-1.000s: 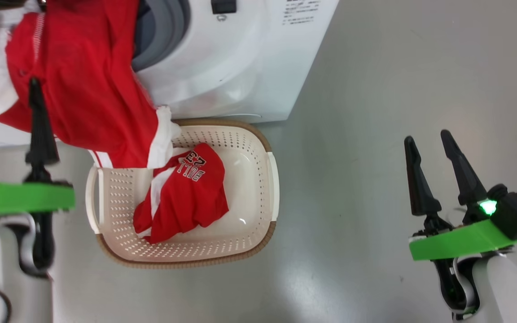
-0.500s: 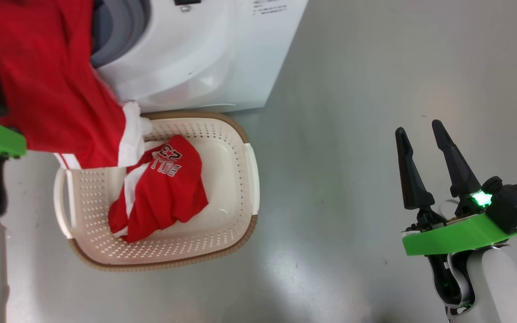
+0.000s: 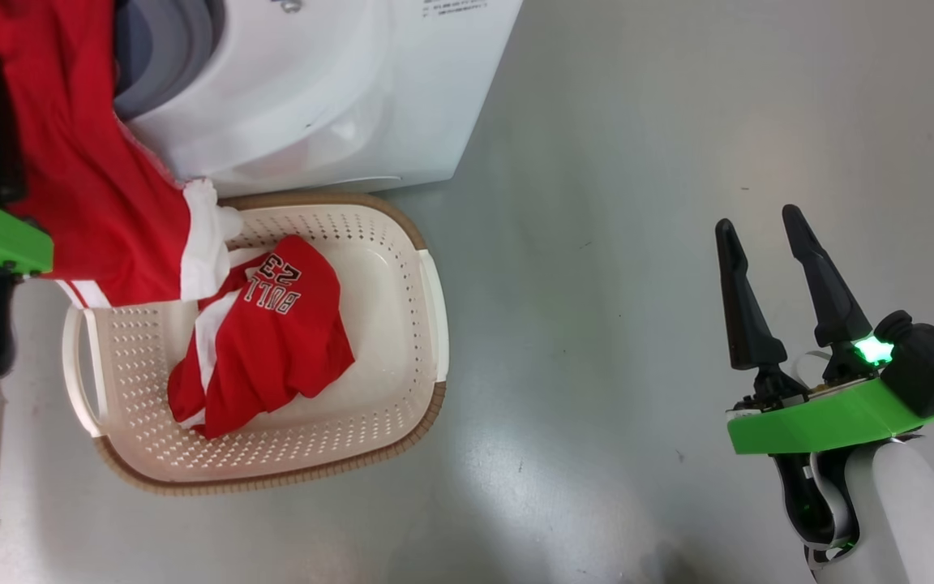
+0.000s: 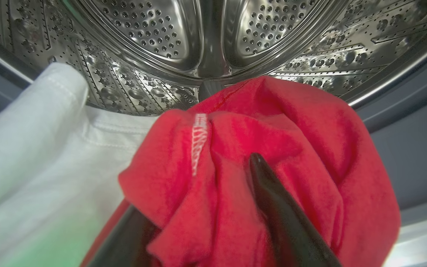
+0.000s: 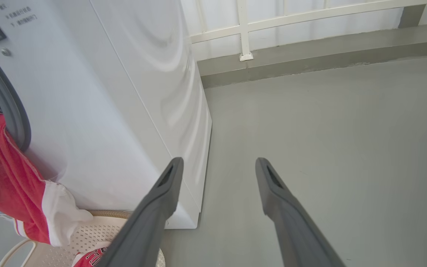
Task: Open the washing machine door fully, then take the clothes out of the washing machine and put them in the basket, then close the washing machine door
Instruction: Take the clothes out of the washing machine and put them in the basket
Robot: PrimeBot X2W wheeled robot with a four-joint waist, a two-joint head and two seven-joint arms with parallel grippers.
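Head view, looking down: a white washing machine (image 3: 337,89) stood at the top left on a grey floor (image 3: 637,243). Directly in front of it, touching its base, sat a cream basket (image 3: 434,324) with perforated sides and a brown rim. 1 red jersey (image 3: 264,341) lay crumpled inside the basket, its white lettering "BULL 23" facing up and reading upside down. A 2nd red garment (image 3: 94,178) hung out of the machine's opening past the grey gasket (image 3: 159,57), and its white-trimmed end (image 3: 203,235) drooped onto the basket's back rim.

Left wrist view: the left gripper (image 4: 198,189) pointed into the steel drum (image 4: 213,37). Its 2 dark fingers stood wide apart, not pinched together, with the red garment bunched between and over them; 1 fingertip poked up through the folds and the other was covered by cloth. White cloth (image 4: 32,148) lay beside the red at the left of that view, against the drum's lower wall.

The right gripper (image 3: 757,217) hung well apart from the basket, over bare floor at the right, with its jaws spread and nothing between them. In the right wrist view its fingers (image 5: 154,211) pointed past the machine's side toward a pale railing (image 5: 243,29) at the floor's far edge.
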